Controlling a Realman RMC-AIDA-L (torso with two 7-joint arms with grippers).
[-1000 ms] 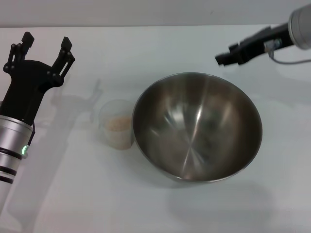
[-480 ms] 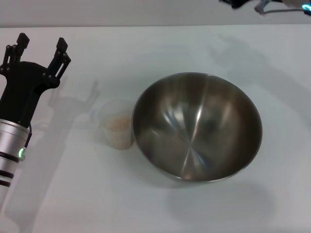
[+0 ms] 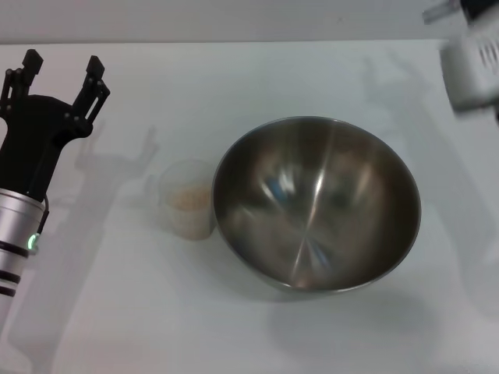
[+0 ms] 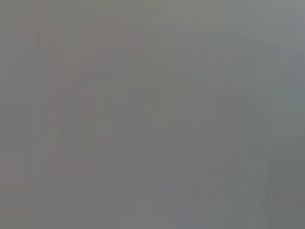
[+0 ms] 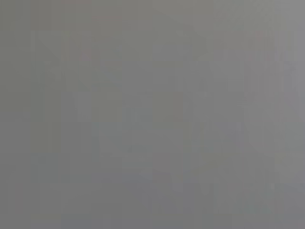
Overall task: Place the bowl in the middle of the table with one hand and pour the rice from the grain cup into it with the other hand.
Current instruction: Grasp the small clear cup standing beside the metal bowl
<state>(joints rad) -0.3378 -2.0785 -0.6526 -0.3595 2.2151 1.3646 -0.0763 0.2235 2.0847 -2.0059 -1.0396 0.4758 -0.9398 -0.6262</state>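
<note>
The shiny steel bowl [image 3: 316, 202] stands empty near the middle of the white table [image 3: 234, 86]. The clear grain cup [image 3: 188, 199] stands upright against the bowl's left side, with rice [image 3: 190, 196] in its bottom. My left gripper [image 3: 61, 70] is open and empty at the far left, well left of the cup and farther back. Of my right arm only a blurred silver wrist [image 3: 472, 58] shows at the top right corner; its fingers are out of view. Both wrist views are plain grey and show nothing.
The table's far edge [image 3: 234, 40] runs along the top of the head view. Nothing else stands on the table.
My right arm has pulled up and back to the right; its black gripper has left the view. My left gripper has drifted slightly back and left. Bowl and cup have not moved.
</note>
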